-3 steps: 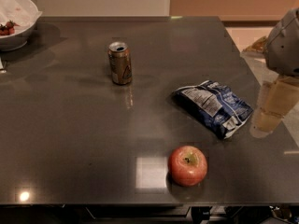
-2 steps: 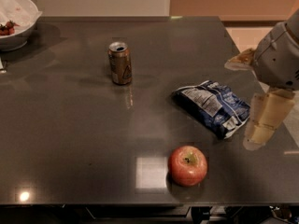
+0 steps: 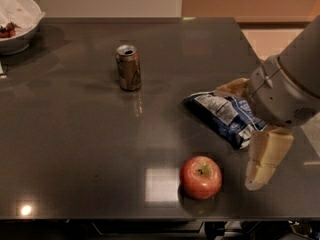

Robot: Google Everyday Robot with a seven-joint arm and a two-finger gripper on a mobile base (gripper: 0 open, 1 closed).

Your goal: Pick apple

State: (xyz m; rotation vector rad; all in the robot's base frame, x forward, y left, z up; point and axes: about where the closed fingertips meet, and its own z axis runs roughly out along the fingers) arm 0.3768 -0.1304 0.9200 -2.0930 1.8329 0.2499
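The apple (image 3: 201, 177) is round and red with a yellow-green patch around its stem. It sits on the dark table (image 3: 90, 149) near the front edge, right of centre. My gripper (image 3: 241, 134) is at the right, above the table and just right of the apple, apart from it. One pale finger (image 3: 265, 160) hangs down beside the apple. The other finger (image 3: 233, 87) shows behind the chip bag. The fingers stand wide apart and hold nothing.
A blue and white chip bag (image 3: 226, 117) lies behind the apple, under my gripper. An open brown can (image 3: 129, 67) stands upright at centre left. A white bowl (image 3: 14, 21) with small dark-red berries is at the far left corner.
My gripper and arm have moved left and forward over the table, closer to the apple. The apple, can and bag have not moved.
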